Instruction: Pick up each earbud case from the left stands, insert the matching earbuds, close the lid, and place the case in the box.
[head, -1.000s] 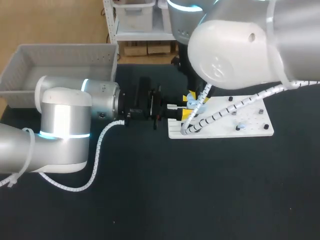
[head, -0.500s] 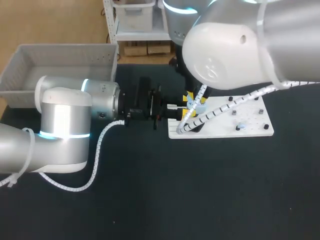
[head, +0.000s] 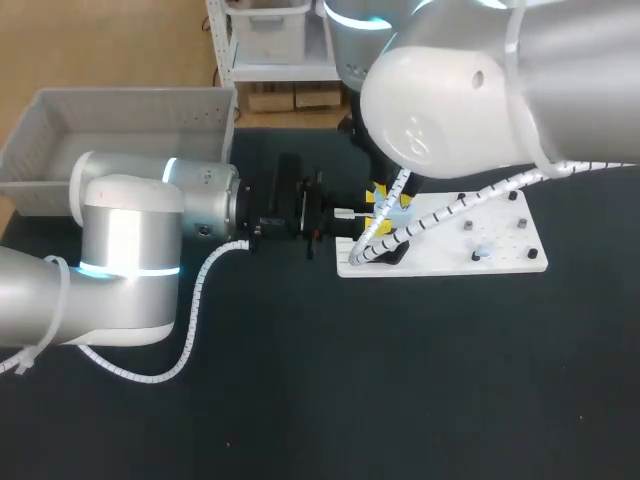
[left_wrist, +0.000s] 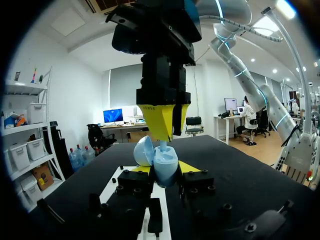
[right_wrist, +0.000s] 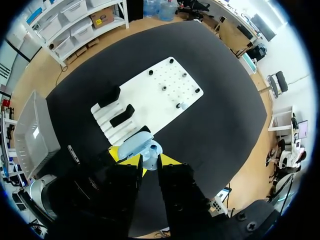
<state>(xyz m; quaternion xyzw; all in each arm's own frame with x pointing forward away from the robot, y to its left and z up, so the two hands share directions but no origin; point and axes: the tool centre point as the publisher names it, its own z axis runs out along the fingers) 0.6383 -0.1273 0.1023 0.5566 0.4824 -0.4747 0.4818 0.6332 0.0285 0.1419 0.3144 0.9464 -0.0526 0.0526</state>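
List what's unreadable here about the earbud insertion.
- Head view: the right arm covers most of the earbud case.
- Left wrist view: the earbud dips into the case; the case wall hides whether it is seated.
- Right wrist view: the fingers of the right gripper cover part of the case's inside.

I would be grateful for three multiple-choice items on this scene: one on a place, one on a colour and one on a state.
1. Where is the earbud case?
A. in the grey box
B. between the left gripper's fingers
C. on a stand

2. What colour is the case?
A. light blue
B. red
C. black

3. How is its lid?
A. shut
B. taken off
C. open

Answers:
1. B, since the left wrist view shows yellow tips on both its sides.
2. A, since body and lid are both light blue.
3. C, since the lid stands tilted back while the right gripper holds an earbud at the opening.
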